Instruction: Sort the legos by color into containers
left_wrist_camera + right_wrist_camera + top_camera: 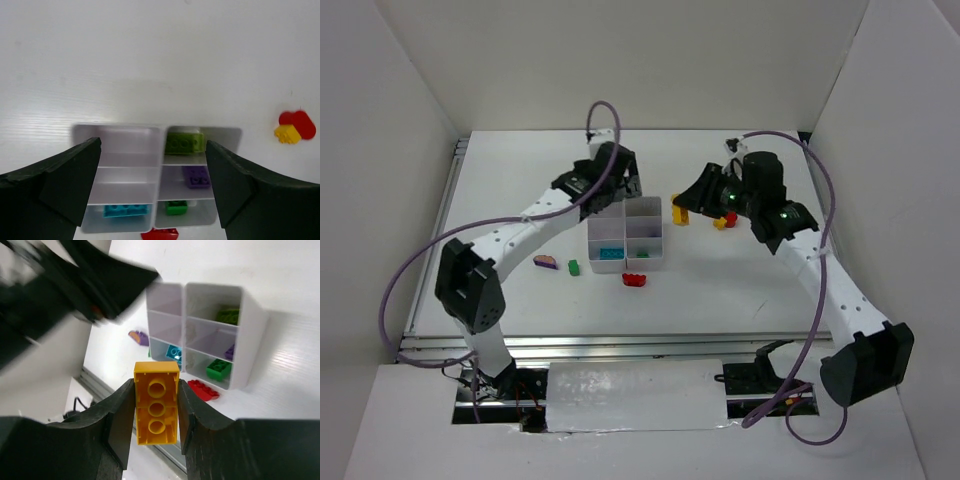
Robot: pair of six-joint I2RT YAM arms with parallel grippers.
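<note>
White walls on 3 sides box in a white desk (720, 290), and all the action sits mid-desk around a white plastic block of 6 square open-topped compartments (625, 236). The left tool (152, 167) hangs right over that block, jaws spread wide with nothing between them.

Look down through it. In the left column, near row, lies a teal-blue plastic brick (126, 210). In the right column there is a lime-green plastic brick (184, 142) in the far row, a purple plastic brick (196, 176) in the middle and a darker green plastic brick (176, 207) in the near row.

Over to the right tool (156, 410), just right of the block. Its jaws are clamped tight on the long sides of a yellow plastic brick (156, 390), its hollow underside with 3 round tubes facing the wrist camera.

Loose pieces now. A flat red plastic brick (635, 280) lies on the desk just beside the block's near edge. A small green plastic brick (574, 267) and a purple-and-orange plastic piece (547, 262) sit near each other off the block's near-left corner. A red-and-yellow pair of bricks (292, 127), touching each other, sits well right of the block.
</note>
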